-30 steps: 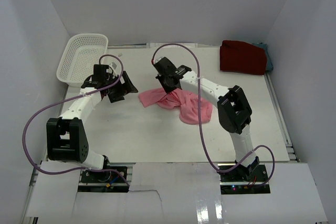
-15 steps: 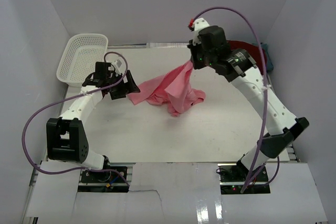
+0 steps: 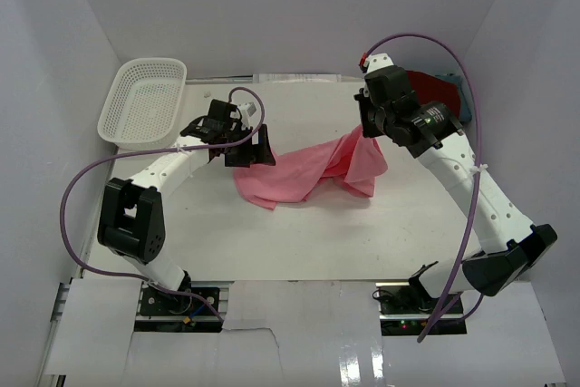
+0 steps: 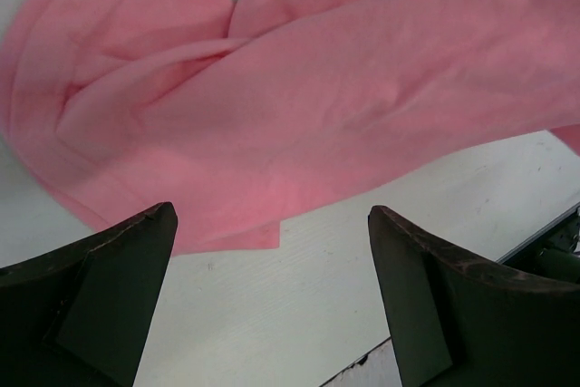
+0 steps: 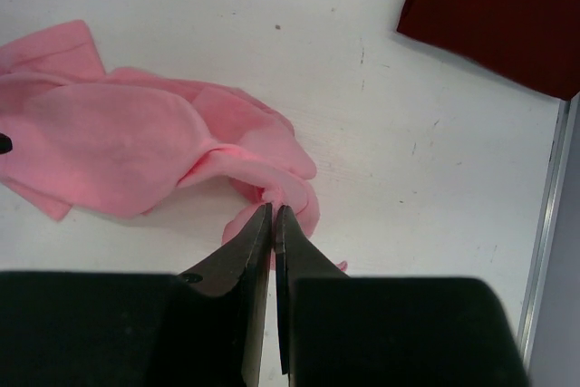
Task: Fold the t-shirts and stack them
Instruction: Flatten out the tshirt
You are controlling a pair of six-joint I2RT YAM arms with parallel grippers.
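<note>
Mid-table: pink t-shirt [image 3: 299, 174] half lifted.
Right gripper [image 3: 366, 130] clamps its raised right end; left gripper [image 3: 254, 153] spread wide above left edge.

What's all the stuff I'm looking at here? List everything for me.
pink t-shirt: one, light pink, crumpled mid-table, one end pinched by the right gripper
dark red t-shirt: one, dark red, far right corner
teal-grey cloth: one, a sliver beside the dark red t-shirt
basket: one, white, far left corner
table: one, white
left gripper: one, black fingers, open, at the pink t-shirt's left edge
right gripper: one, black fingers, shut on the pink t-shirt
</note>
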